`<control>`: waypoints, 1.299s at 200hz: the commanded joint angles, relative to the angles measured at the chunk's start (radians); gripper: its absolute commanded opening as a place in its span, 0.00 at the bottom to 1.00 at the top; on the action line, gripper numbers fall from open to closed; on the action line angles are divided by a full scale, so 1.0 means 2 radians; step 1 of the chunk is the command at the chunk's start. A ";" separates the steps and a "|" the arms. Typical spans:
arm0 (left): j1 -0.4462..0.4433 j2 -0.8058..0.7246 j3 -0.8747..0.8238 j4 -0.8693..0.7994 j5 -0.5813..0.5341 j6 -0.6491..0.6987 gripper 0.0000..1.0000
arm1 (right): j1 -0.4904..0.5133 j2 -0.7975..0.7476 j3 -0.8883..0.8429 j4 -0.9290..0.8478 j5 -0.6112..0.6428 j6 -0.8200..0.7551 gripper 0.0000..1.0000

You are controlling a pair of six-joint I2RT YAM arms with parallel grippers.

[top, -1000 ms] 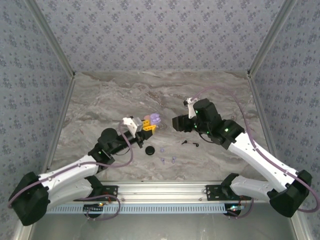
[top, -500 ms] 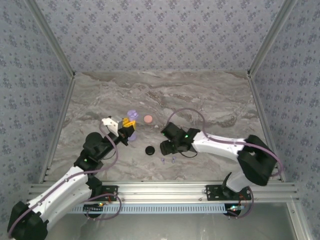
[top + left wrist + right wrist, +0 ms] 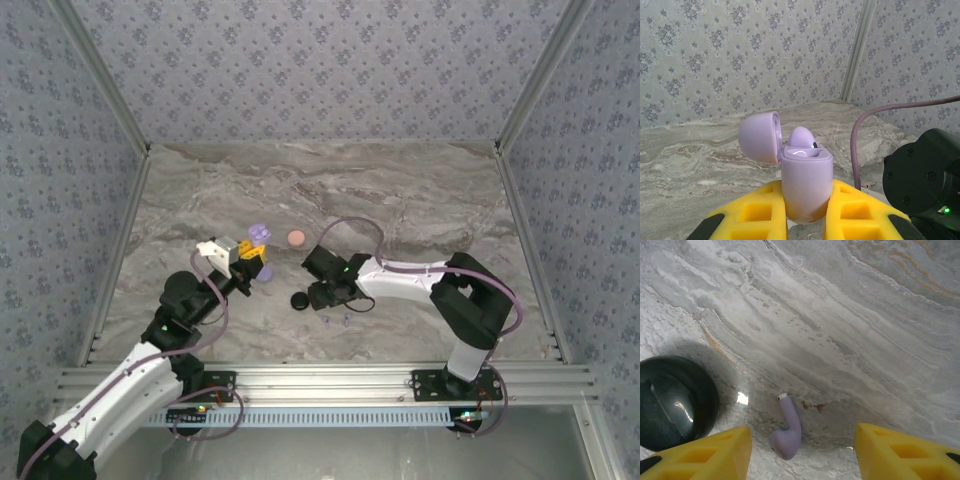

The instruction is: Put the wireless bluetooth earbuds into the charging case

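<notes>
My left gripper [image 3: 807,212] is shut on an open lavender charging case [image 3: 806,182], held upright with its lid [image 3: 759,136] swung to the left. One lavender earbud [image 3: 802,137] sits in the case. From above, that case [image 3: 260,233] hangs left of centre. My right gripper [image 3: 802,440] is open and low over the table. A loose lavender earbud [image 3: 788,430] lies on the marble between its yellow fingers [image 3: 715,452], touching neither. Two lavender earbuds [image 3: 335,321] lie just in front of the right gripper [image 3: 328,295].
A closed black round case [image 3: 672,400] lies just left of the right fingers, also seen from above as a black case [image 3: 299,300]. A small pink round case [image 3: 296,238] rests behind it. Patterned walls enclose the marble table [image 3: 420,200].
The right arm has swung left and dropped low over the lavender earbuds beside the black case. The left gripper has carried the lavender case leftward.
</notes>
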 commanded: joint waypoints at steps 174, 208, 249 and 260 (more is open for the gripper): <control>0.003 0.031 0.006 0.026 0.007 -0.013 0.00 | -0.037 -0.062 -0.035 0.002 -0.002 -0.060 0.41; 0.003 0.031 0.005 0.026 0.008 -0.013 0.00 | -0.063 -0.076 -0.051 0.021 -0.038 -0.038 0.41; 0.003 0.033 0.005 0.028 0.008 -0.015 0.00 | -0.056 -0.047 -0.040 0.016 -0.032 -0.008 0.41; 0.004 0.032 0.005 0.028 0.007 -0.015 0.00 | -0.055 -0.038 -0.039 0.018 -0.033 -0.004 0.41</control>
